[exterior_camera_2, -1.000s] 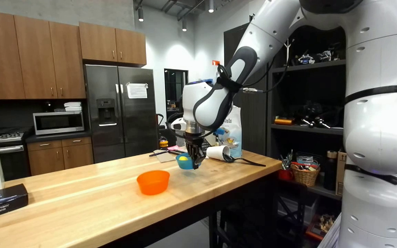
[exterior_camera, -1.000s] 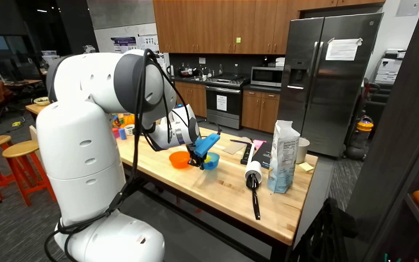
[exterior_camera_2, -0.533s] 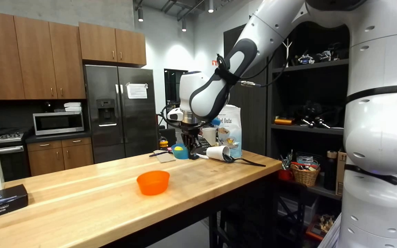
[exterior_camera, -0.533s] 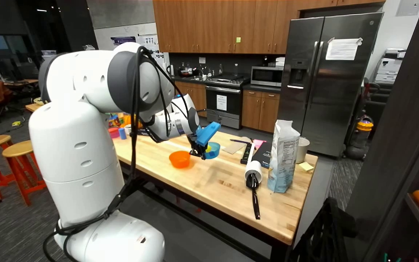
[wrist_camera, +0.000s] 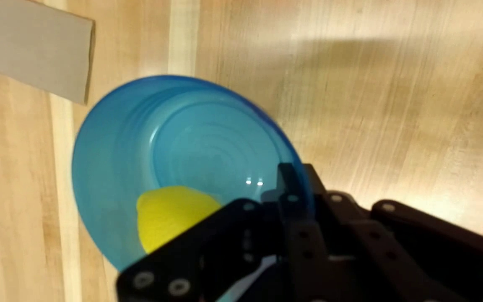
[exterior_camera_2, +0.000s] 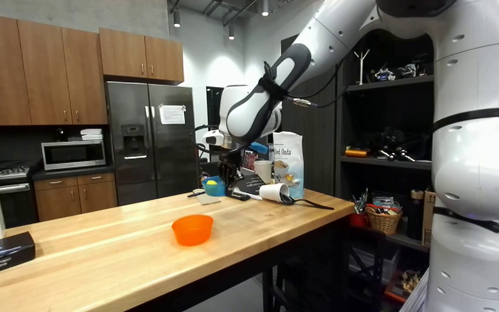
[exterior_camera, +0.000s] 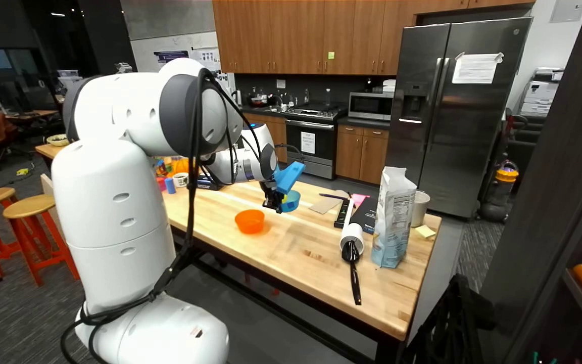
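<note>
My gripper (wrist_camera: pixel 299 173) is shut on the wall of a translucent blue bowl (wrist_camera: pixel 208 138), one finger inside the rim and one outside. Inside the bowl rests a rounded yellow object (wrist_camera: pixel 170 216), partly hidden by a finger linkage. Both exterior views show the gripper (exterior_camera: pixel 272 206) beside the bowl (exterior_camera: pixel 291 201), which seems lifted off the wooden table; the exact height is hard to judge. The yellow object (exterior_camera_2: pixel 211 183) peeks above the bowl's rim (exterior_camera_2: pixel 215 189). An orange bowl (exterior_camera_2: pixel 192 229) stands on the table, apart from the gripper.
A white cup (exterior_camera_2: pixel 272 192) lies on its side with a black utensil, beside a tall oats bag (exterior_camera_2: pixel 288 164). Flat cardboard (wrist_camera: pixel 36 46) lies near the blue bowl. A black power strip (exterior_camera: pixel 342 213) and dark boxed items sit farther along; a black box (exterior_camera_2: pixel 2 253) lies opposite.
The gripper has lifted the blue bowl, with the yellow object in it, higher above the table. The orange bowl has stayed put.
</note>
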Robot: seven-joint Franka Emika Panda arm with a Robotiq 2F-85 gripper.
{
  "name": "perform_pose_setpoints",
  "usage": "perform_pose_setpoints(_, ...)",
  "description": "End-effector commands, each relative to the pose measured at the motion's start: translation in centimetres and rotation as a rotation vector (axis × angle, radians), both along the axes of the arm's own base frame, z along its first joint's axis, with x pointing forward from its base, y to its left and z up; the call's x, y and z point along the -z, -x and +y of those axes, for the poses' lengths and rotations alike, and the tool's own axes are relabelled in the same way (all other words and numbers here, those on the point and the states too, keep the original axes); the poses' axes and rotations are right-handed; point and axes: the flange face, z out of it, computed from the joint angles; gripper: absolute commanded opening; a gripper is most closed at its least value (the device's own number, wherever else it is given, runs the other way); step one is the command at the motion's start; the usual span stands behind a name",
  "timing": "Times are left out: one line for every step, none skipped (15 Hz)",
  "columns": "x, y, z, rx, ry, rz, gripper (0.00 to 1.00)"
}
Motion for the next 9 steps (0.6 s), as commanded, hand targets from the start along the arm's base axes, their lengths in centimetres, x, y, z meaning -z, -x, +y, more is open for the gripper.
perform_pose_setpoints(0.3,-0.9,2.6,-0.093,-0.044,0.041,0.01)
perform_pose_setpoints(0.5,-0.9,3.2,-0.117,-0.05,0.053,0.01)
perform_pose_setpoints(0.6,-1.0,3.8,-0.142,-0.057,0.065,0.01)
perform_pose_setpoints(0.7,-0.9,4.4,-0.166,-0.06,0.076,0.01)
perform_pose_setpoints(0.9,-0.7,5.2,-0.193,-0.058,0.085,0.01)
perform_pose_setpoints(1.0,-0.5,6.1,-0.215,-0.053,0.092,0.01)
perform_pose_setpoints(0.9,-0.3,6.7,-0.236,-0.049,0.094,0.01)
perform_pose_setpoints(0.9,-0.1,7.2,-0.254,-0.046,0.097,0.01)
perform_pose_setpoints(0.8,0.1,7.7,-0.267,-0.046,0.101,0.01)
